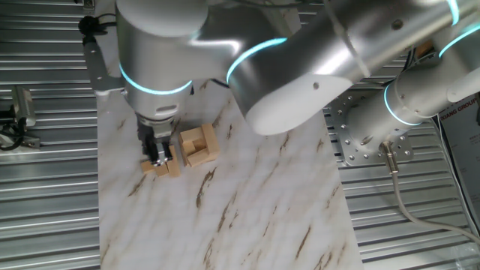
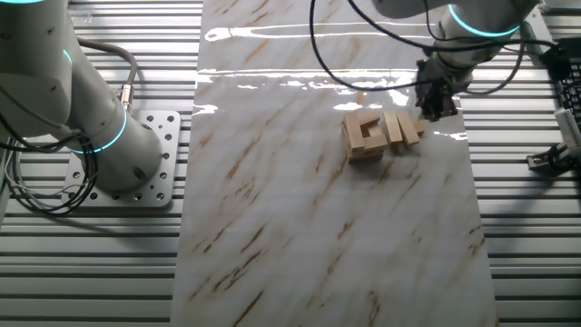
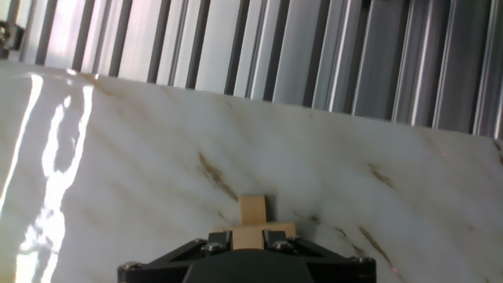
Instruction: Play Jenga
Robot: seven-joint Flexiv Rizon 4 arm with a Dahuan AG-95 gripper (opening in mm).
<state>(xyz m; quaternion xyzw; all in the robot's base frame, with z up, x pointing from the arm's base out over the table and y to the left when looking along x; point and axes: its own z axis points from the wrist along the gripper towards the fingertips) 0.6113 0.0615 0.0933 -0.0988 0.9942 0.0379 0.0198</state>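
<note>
A silver robot arm with glowing blue rings reaches down over a white marble-patterned table [image 1: 247, 217] that sits on a ribbed metal surface [image 1: 45, 195]. On the table stands the Jenga stack [image 1: 198, 145], a small, low pile of plain light tan wooden blocks, placed toward one end of the marble top. Just beside the stack, a few loose blocks [image 1: 163, 166] lie flat on the table. The black end effector [image 1: 158, 154] hovers above these loose blocks, between the arm's wrist and the table, next to the stack. In the hand view, a tan block [image 3: 253, 211] appears at the bottom edge, directly in front of the black fingers, but whether the end effector is clenched on a block or released cannot be told. The arm's round base [image 2: 136, 163] is bolted to a metal plate off the table.
</note>
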